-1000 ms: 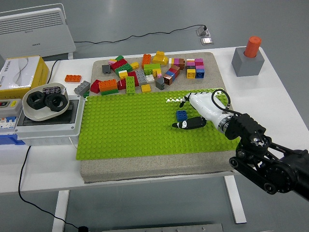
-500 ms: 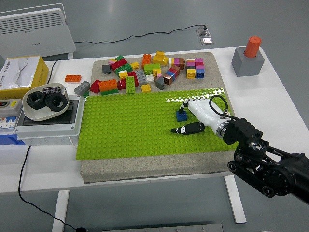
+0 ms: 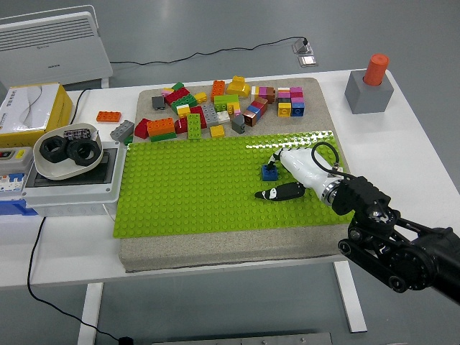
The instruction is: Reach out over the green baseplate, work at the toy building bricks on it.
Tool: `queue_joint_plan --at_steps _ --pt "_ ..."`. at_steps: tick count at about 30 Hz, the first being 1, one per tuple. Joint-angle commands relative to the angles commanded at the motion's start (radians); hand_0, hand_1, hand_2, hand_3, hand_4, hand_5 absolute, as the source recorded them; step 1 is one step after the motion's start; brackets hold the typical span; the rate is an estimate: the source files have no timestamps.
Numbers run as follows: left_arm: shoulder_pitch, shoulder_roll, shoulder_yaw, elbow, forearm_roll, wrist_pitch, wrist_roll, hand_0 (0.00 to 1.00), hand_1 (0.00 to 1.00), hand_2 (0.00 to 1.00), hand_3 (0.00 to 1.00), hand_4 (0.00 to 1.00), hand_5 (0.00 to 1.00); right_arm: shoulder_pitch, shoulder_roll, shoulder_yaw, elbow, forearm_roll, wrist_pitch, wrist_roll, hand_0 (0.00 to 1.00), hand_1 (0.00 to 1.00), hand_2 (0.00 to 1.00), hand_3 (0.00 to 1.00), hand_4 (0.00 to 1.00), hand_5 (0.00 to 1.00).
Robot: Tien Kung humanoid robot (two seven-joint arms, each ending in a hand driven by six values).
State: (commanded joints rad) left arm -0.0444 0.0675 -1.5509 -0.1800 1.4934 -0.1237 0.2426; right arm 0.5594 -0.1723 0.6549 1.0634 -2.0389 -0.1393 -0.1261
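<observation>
Since a second ago my right hand [image 3: 291, 176] has slid down and left, so its fingertips now meet the small blue brick [image 3: 269, 171] on the green baseplate [image 3: 187, 187]. My fingers stand wide apart at that brick, the thumb stretched along the studs below it. The loose bricks [image 3: 215, 108] lie beyond the plate's far edge.

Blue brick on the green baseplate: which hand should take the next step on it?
Right. The right hand is already at the blue brick on the green baseplate, fingertips touching it from the right. No left arm shows in the head view.
</observation>
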Motion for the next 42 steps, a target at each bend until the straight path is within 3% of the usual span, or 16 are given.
queue_joint_plan --at_steps 28,42 --pt "0.002 0.001 -0.006 0.000 0.005 0.001 -0.003 0.792 0.717 0.715 0.802 0.733 0.843 0.002 0.011 -0.015 -0.021 -0.008 0.007 -0.009 0.810 0.782 0.825 0.621 0.961 0.675" --pt "0.003 -0.002 -0.009 0.000 0.005 0.003 -0.004 0.792 0.718 0.715 0.802 0.733 0.845 0.000 -0.003 0.011 0.038 0.005 0.002 -0.009 0.808 0.780 0.824 0.621 0.959 0.676"
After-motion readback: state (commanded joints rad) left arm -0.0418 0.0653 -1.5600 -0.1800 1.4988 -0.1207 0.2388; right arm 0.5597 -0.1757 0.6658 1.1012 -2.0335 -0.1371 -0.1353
